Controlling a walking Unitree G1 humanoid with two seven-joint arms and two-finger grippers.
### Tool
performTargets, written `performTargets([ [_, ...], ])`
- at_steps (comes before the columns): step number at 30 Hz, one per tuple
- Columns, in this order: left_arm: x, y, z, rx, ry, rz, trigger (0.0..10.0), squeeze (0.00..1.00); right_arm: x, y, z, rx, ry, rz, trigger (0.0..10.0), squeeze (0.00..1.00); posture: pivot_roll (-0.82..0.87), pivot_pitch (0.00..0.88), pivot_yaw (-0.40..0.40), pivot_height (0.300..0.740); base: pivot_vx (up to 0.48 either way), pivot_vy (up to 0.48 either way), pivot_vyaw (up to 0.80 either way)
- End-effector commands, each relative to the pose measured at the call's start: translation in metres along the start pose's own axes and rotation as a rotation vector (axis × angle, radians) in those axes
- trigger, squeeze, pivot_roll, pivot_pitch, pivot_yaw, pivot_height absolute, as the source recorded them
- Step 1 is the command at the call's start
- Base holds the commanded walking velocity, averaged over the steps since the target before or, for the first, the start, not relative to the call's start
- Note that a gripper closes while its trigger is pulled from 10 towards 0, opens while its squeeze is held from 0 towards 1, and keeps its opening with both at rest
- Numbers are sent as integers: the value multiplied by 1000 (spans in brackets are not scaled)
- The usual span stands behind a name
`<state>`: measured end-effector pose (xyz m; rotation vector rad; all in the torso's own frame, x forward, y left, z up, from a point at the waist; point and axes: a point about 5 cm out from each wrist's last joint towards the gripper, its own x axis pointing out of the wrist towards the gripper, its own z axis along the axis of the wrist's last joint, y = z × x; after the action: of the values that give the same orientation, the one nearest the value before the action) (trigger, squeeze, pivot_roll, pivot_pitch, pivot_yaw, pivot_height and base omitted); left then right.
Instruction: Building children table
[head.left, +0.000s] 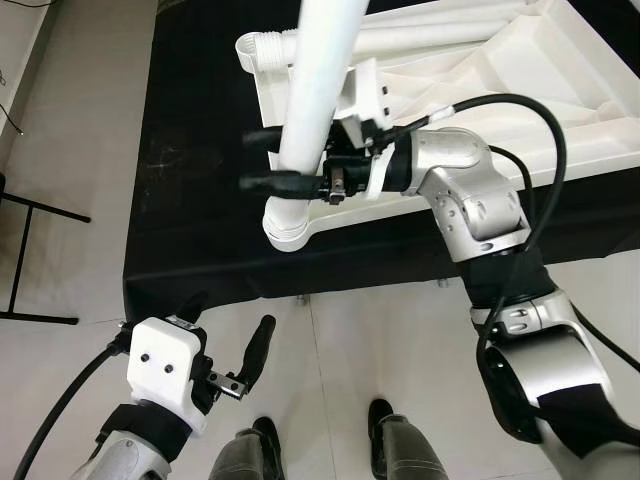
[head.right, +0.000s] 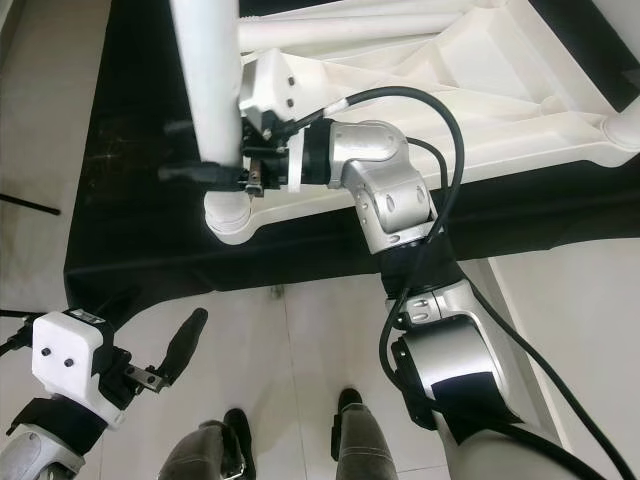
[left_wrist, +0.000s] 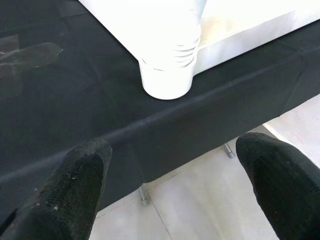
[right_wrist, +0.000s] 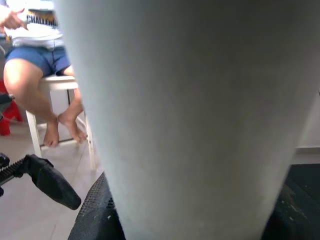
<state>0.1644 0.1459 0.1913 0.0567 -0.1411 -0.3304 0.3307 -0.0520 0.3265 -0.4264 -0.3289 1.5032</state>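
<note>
While the right gripper (head.left: 262, 160) clamps the white leg (head.left: 318, 90) upper centre, the left gripper (head.left: 230, 335) hangs wide at lower left

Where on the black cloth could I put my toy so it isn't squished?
The black cloth is bare to the left of the white table leg. To the right it is crowded: the upside-down tabletop lies there, and the right pincer grips the leg.

Person's white shirt (right_wrist: 35, 22): dark print, partly cut off, reads roughly "CHALLENG".
</note>
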Motion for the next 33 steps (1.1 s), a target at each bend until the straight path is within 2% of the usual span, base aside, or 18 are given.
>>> performTargets([
  [1, -3, 1, -5, -11, 26, 3, 10000, 0, 7, 18, -40, 165, 151, 115, 10000, 0, 43, 403, 64, 740, 0, 0, 0],
  [2, -3, 1, -5, -11, 26, 3, 10000, 0, 7, 18, -40, 165, 151, 115, 10000, 0, 43, 403, 64, 740, 0, 0, 0],
  [3, -2, 1, -5, -13, 24, 3, 10000, 0, 7, 18, -36, 141, 201, 158, 10000, 0, 35, 398, 57, 740, 0, 0, 0],
  [10, 0, 0, -5, -15, 18, 2, 10000, 0, 13, 10, -31, 150, 243, 146, 10000, 0, 33, 398, 51, 740, 0, 0, 0],
  [19, 0, -1, -5, -15, 15, 6, 10000, 0, 23, -1, -35, 234, 256, -6, 10000, 0, 33, 400, 46, 740, 0, 0, 0],
  [27, 0, -1, -4, -17, 14, 5, 10000, 0, 25, 0, -41, 277, 245, -61, 10000, 0, 32, 403, 47, 740, 0, 0, 0],
  [30, 1, 0, -4, -17, 13, 3, 10000, 0, 28, 0, -48, 319, 240, -136, 10000, 0, 30, 406, 51, 740, 0, 0, 0],
  [33, 1, 0, -4, -17, 13, 4, 10000, 0, 29, 1, -49, 321, 236, -151, 10000, 0, 30, 406, 51, 740, 0, 0, 0],
])
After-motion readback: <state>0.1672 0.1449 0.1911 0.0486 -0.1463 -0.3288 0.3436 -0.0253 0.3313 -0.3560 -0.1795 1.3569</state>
